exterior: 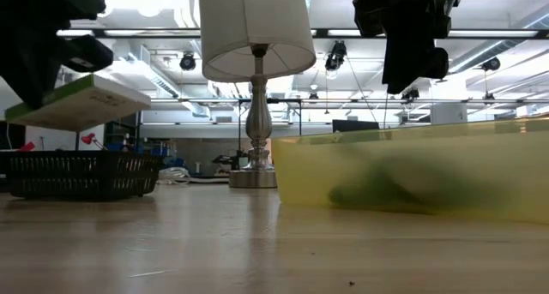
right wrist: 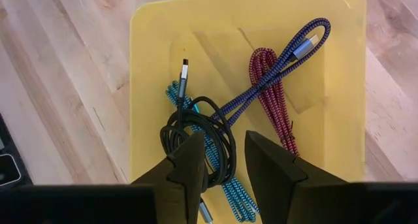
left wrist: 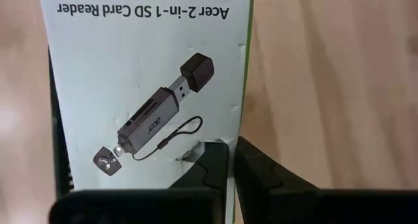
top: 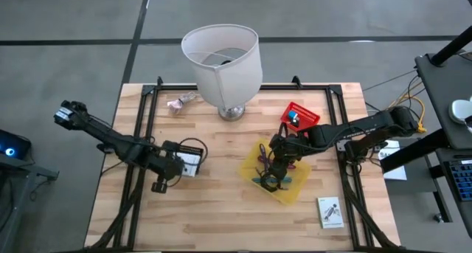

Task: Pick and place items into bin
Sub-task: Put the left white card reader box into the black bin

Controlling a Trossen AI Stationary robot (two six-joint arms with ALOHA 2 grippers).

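My left gripper is shut on a white card-reader box and holds it above a black wire basket at the table's left. My right gripper is slightly open and hovers over a yellow tray. It stands well above the tray in the low view. In the tray lie a purple cable, a maroon cable, a teal cable and a black cord loop. Another white packet lies flat on the table near the right front. My left gripper pinches the white box between its two fingers at one long edge, the green-striped side. The box is lifted clear and tilted above the black basket.
A white-shaded lamp stands at the table's far middle. A red basket lies right of it and a crumpled pinkish wrapper left of it. Bare wood shows along the near edge.
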